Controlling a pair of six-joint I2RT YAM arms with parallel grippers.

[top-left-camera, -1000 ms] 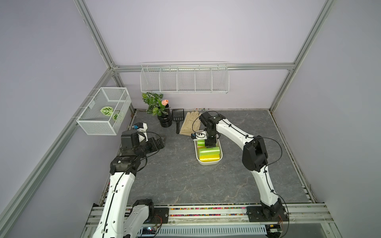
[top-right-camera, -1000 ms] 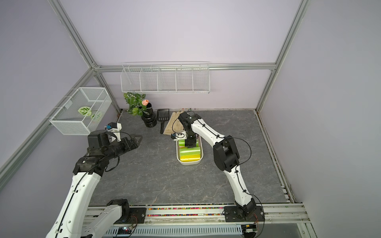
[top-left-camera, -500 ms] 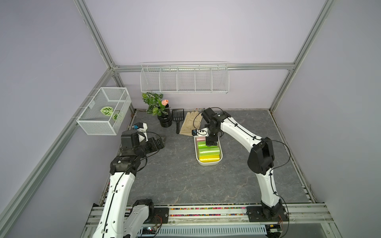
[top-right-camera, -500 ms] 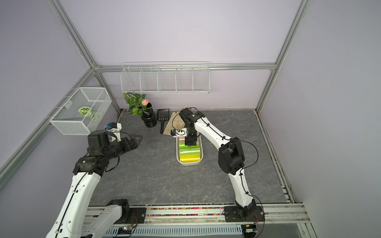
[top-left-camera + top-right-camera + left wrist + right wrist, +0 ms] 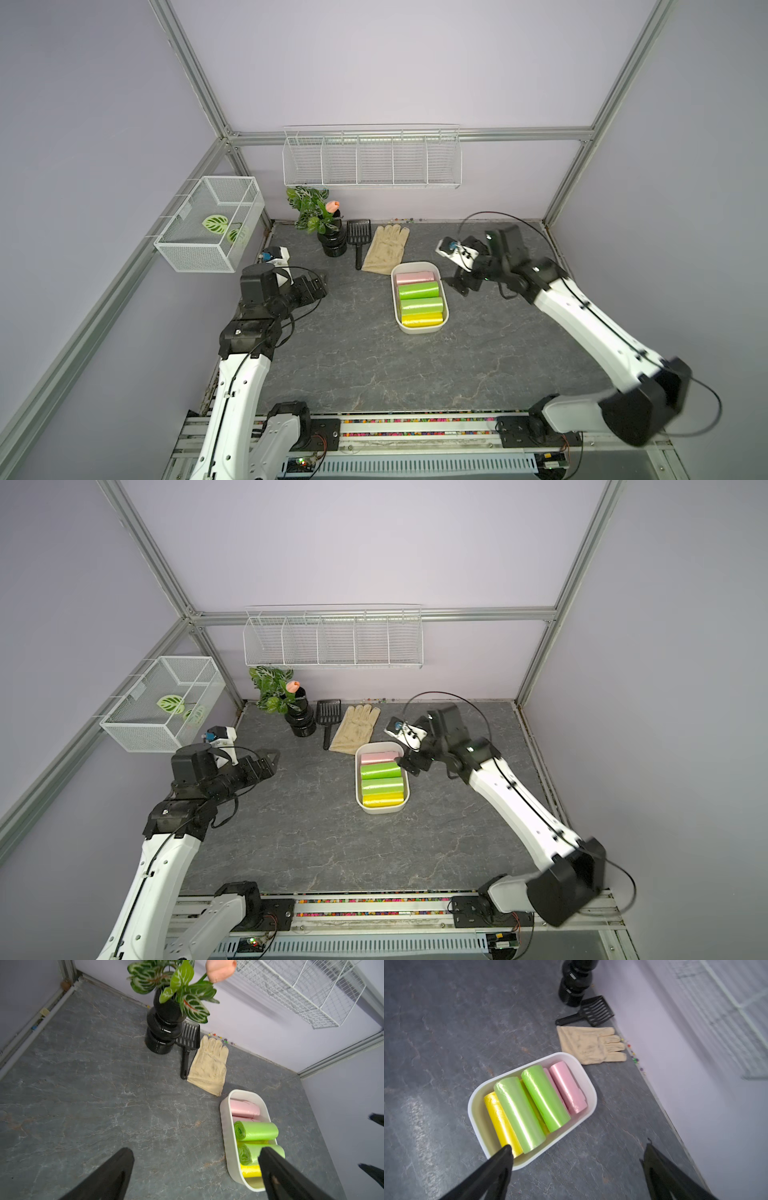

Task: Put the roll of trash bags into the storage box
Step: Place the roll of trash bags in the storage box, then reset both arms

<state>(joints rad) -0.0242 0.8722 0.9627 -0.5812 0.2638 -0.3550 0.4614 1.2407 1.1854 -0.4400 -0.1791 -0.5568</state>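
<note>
Beside storage box [image 5: 419,331], right hand [image 5: 458,286] released, roll [image 5: 417,290] inside it, left hand [image 5: 316,286] released

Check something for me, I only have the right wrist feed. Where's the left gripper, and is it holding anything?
Observer: The left gripper is open and empty, above the table, well left of the storage box.
Operator: Any roll outside the box?
Observer: None that I can see in both top views. The only rolls lie in the box.
Operator: My view cuts off the black vase. What's in it?
Observer: A leafy green plant with a peach flower bud.
</note>
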